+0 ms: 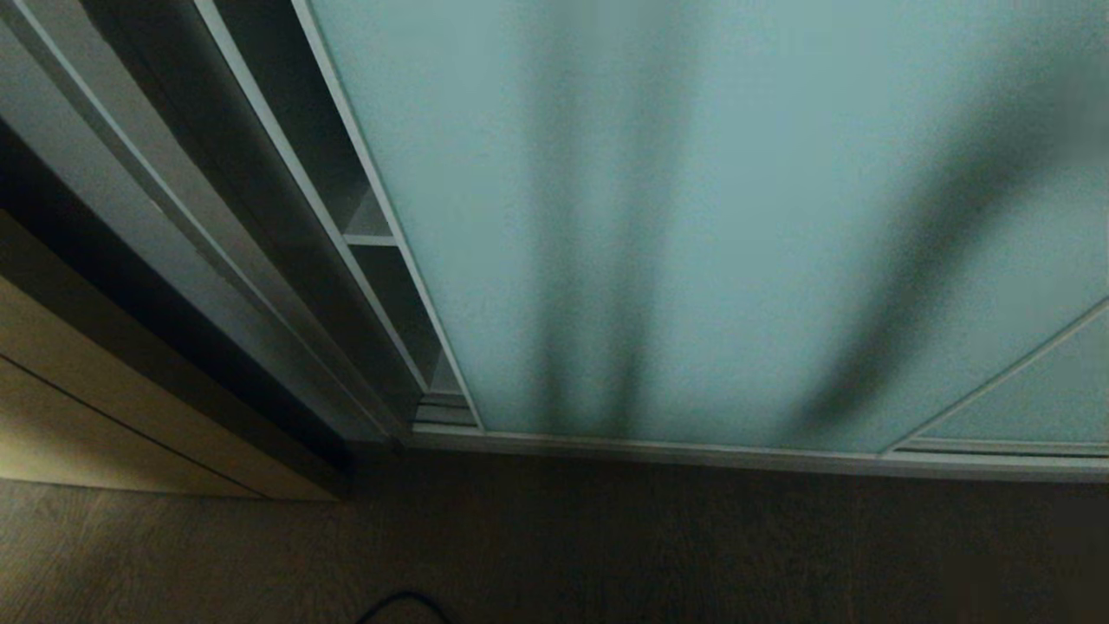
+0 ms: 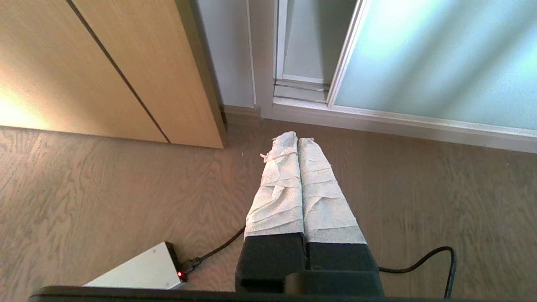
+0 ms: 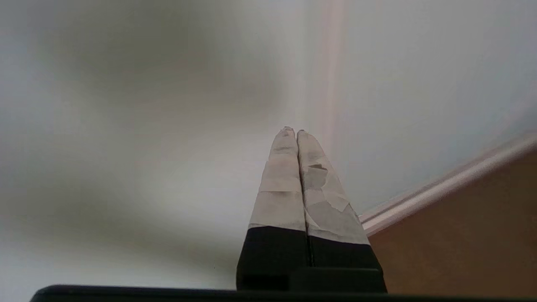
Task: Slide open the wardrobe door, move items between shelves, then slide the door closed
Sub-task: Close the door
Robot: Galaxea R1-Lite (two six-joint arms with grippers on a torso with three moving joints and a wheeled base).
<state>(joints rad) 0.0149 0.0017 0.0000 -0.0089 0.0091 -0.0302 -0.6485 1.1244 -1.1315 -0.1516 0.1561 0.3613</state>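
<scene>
Although a narrow dark gap shows in the upper left of the head view, the tall frosted pale blue-green glass sliding wardrobe door (image 1: 693, 217) covers nearly the whole opening, so the task looks barely begun or almost finished; I cannot tell which. One pale grey-white shelf (image 1: 371, 236) edge peeks through the gap; no bags are visible. The right gripper (image 3: 292, 131), tape-wrapped fingers pressed together and empty, points at the glass. The left gripper (image 2: 298, 140), likewise closed and empty, hangs over the wood-grain floor (image 2: 105, 201) near a beige wooden panel (image 2: 126, 63), a silver box (image 2: 142, 272) and a black cable (image 2: 436, 256).
</scene>
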